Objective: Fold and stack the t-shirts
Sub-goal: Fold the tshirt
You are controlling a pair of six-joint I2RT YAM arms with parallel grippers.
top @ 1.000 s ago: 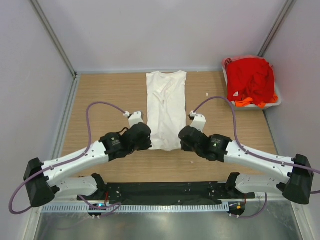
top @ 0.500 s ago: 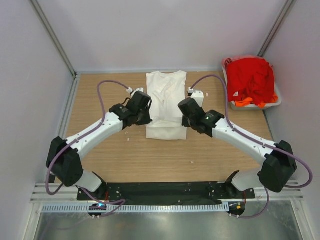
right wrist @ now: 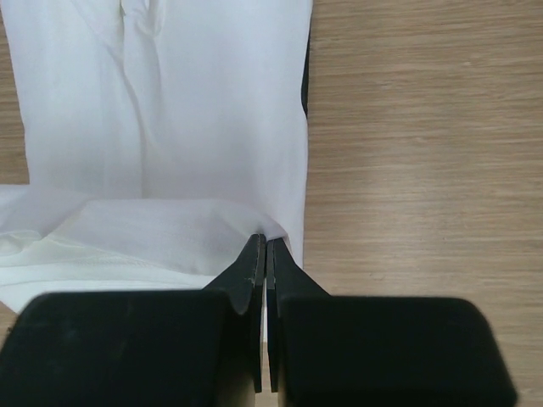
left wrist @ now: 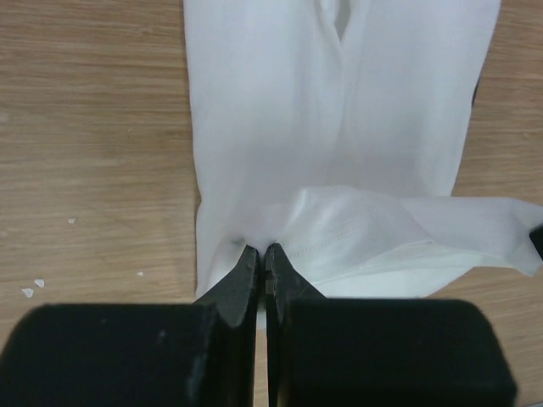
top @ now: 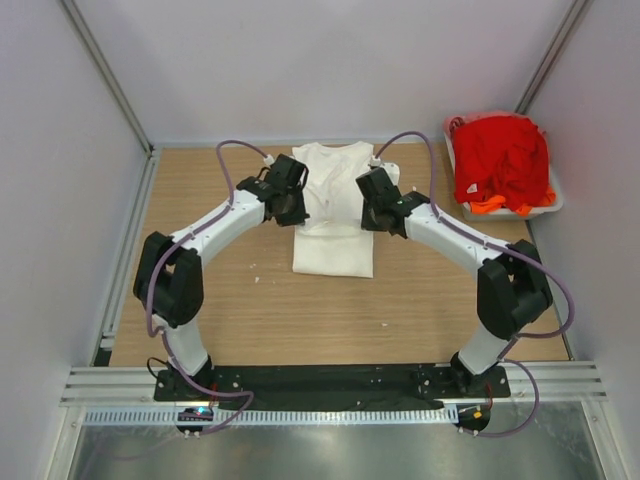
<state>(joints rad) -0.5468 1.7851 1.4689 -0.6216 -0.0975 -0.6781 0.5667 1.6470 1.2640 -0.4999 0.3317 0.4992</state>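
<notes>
Top external shows the white t-shirt narrow, hem doubled upward.

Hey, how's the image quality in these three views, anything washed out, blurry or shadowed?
Top external: even light, sharp, shadows faint. Left wrist: the white t-shirt is nearly washed out, its folds faint, and the left gripper is almost featureless black. Right wrist: much the same for the right gripper, while the table grain is crisp.

one white t-shirt, one red t-shirt, one orange t-shirt, one tub, two pincers
</notes>
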